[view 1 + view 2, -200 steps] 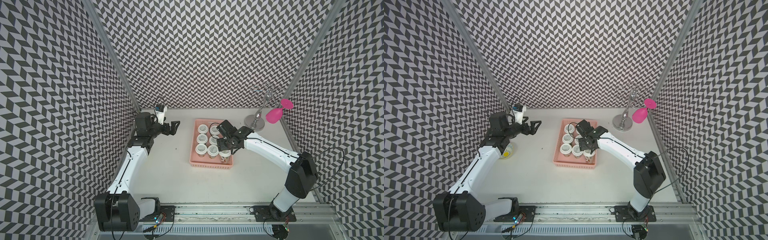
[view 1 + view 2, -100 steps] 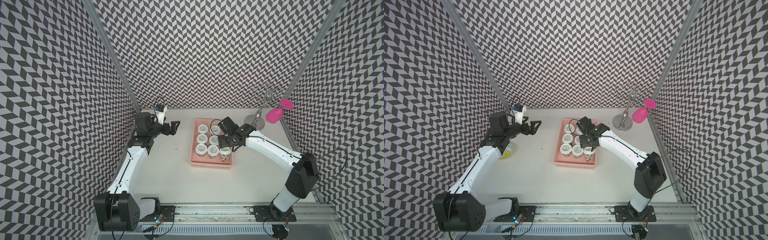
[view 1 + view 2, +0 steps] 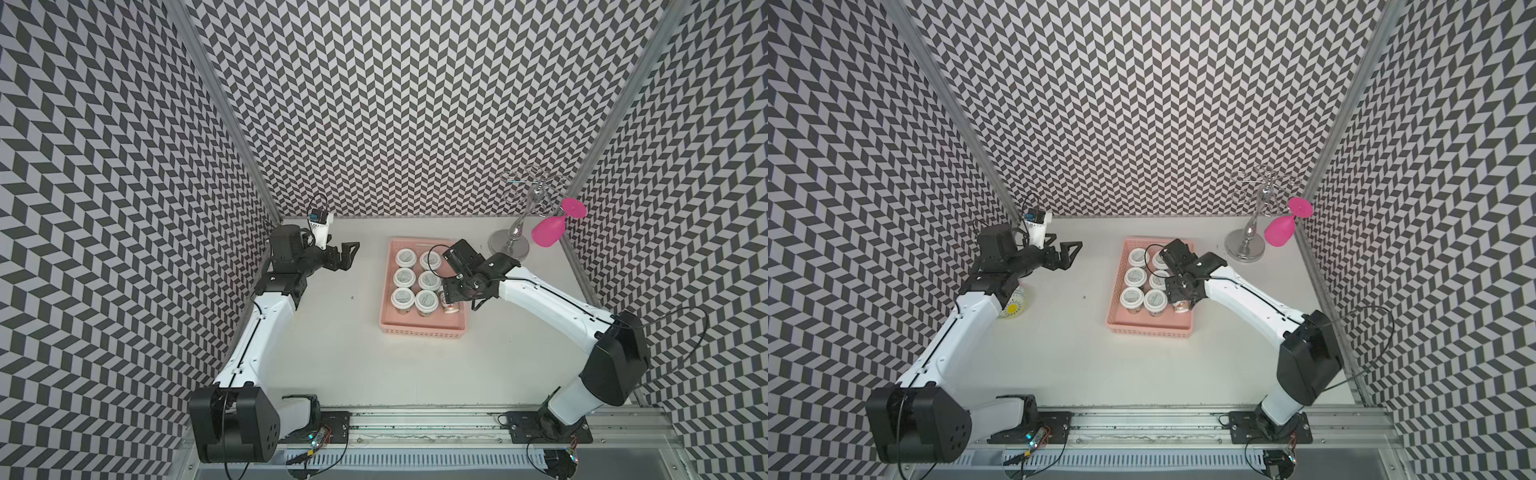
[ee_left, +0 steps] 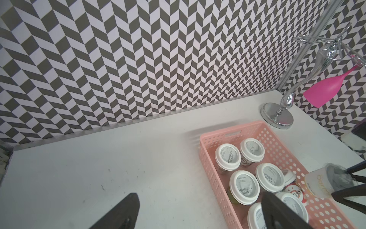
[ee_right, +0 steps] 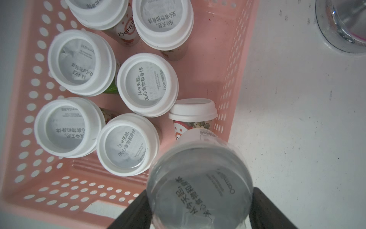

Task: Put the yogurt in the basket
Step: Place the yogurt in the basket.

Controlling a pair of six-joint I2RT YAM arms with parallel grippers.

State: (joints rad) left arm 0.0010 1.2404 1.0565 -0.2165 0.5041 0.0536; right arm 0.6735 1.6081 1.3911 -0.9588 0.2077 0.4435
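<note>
Six yogurt cups (image 3: 404, 277) stand in two rows inside the basket (image 3: 422, 330). A seventh cup (image 3: 451, 306) lies tilted inside, against the basket's right wall. An eighth cup (image 5: 200, 190), between the jaws of the right gripper (image 5: 200, 208), hangs above that wall. The stand (image 3: 510, 249), with the glass (image 3: 548, 232) hanging on it, is behind and right of the basket. The left gripper (image 3: 347, 256) is left of it.

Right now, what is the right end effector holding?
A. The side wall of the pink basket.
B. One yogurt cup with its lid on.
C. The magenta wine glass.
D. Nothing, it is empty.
B: in the right wrist view the right end effector is closed on both sides of a lidded yogurt cup, held by the rim of the basket.
</note>
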